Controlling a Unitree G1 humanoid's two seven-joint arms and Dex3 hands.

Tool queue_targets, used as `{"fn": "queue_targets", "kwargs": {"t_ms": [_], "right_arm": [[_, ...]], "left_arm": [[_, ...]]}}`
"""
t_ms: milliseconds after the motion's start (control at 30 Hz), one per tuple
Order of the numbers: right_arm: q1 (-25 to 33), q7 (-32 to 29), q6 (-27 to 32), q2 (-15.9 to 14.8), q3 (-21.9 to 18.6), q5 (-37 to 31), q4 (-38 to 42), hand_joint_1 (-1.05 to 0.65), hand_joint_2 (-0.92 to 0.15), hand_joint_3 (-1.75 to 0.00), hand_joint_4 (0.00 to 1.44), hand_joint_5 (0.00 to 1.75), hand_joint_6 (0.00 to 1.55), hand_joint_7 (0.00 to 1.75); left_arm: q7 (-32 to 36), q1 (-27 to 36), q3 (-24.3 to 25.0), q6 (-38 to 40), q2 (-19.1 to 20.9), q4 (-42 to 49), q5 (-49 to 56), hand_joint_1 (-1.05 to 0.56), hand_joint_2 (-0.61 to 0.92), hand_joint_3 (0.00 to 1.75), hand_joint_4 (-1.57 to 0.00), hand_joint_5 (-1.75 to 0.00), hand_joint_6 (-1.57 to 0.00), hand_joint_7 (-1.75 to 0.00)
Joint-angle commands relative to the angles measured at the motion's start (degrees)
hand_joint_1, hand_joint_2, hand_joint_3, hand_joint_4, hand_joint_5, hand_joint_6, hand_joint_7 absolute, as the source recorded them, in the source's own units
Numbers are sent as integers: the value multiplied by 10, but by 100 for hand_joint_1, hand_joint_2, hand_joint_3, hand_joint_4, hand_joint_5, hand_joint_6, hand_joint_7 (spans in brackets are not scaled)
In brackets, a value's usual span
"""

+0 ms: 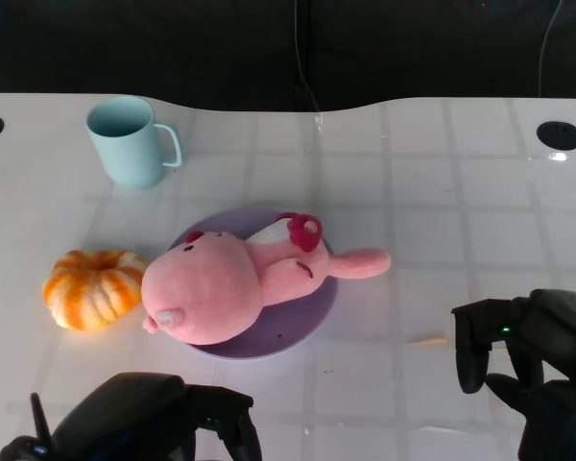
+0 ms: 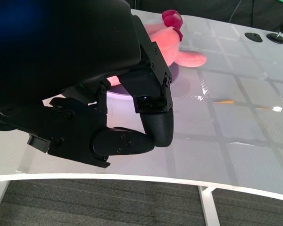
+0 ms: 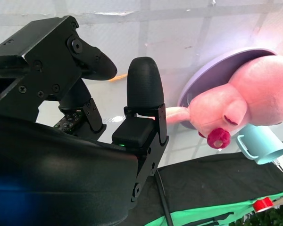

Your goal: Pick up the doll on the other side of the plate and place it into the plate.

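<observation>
Head view: pink doll (image 1: pixel 232 279) lying across purple plate (image 1: pixel 307 322), one leg past the rim. Right hand (image 1: pixel 528 360) off to the side, fingers apart, holding nothing. Left hand (image 1: pixel 154 423) at near edge, fingers curled in, empty. Orange pumpkin (image 1: pixel 93 287) beside plate; blue mug (image 1: pixel 130 141) beyond.

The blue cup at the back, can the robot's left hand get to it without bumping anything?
Probably not in a straight line. The blue cup stands far back, and the orange pumpkin and the pink doll on the purple plate lie between it and the left hand. It would likely need to go over them.
</observation>
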Motion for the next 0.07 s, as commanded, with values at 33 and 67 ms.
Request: {"fn": "queue_targets", "kwargs": {"t_ms": [33,67], "right_arm": [[-4,7,10,-9,-3,5,-7,2,-43,-108,82,175,76,147],[-5,8,12,-9,-3,5,-7,2,-43,-108,82,175,76,147]], "left_arm": [[-2,3,3,4,6,-9,2,-31,92,39,-70,-131,-75,-89],[-4,3,4,5,7,-11,3,-31,92,39,-69,-130,-75,-89]]}}
